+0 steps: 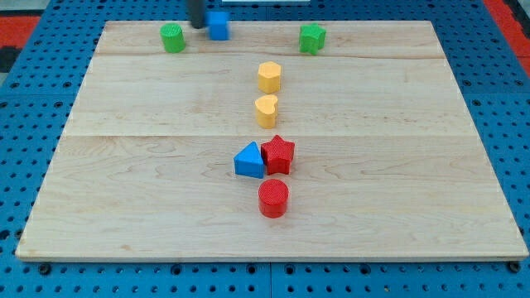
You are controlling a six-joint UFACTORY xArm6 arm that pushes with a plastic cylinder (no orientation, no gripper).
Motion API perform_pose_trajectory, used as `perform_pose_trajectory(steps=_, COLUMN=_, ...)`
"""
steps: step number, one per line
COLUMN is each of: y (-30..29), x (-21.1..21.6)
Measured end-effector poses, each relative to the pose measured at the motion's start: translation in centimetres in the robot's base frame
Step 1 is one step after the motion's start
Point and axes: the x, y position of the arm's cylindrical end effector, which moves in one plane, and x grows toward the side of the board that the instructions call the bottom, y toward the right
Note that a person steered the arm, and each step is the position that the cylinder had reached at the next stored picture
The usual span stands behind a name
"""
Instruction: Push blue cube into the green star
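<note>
The blue cube [219, 25] sits at the board's top edge, left of centre. The green star [312, 38] lies to its right near the top edge, well apart from it. My tip [198, 25] comes down at the view's top, right against the blue cube's left side. A green cylinder [172, 38] stands a little to the left of my tip.
A yellow hexagon [269, 76] and a yellow heart [266, 110] stand in the middle. A blue triangle [248, 161] touches a red star [278, 155], with a red cylinder [273, 199] below them. The wooden board [124, 190] lies on a blue pegboard.
</note>
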Motion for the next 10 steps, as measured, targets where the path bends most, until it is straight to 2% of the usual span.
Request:
perform_pose_trajectory(steps=1, y=8.5, x=0.7)
perform_pose_trajectory(steps=2, y=11.8, x=0.7)
perform_pose_trajectory(steps=4, y=22.0, x=1.6)
perform_pose_trajectory(steps=5, y=25.5, x=4.3)
perform_pose_trajectory(steps=6, y=23.7, x=6.2)
perform_pose_trajectory(steps=7, y=23.9, x=5.0)
perform_pose_trajectory(steps=8, y=26.5, x=2.3)
perform_pose_trajectory(steps=9, y=23.6, x=2.5)
perform_pose_trajectory(steps=10, y=22.9, x=4.9)
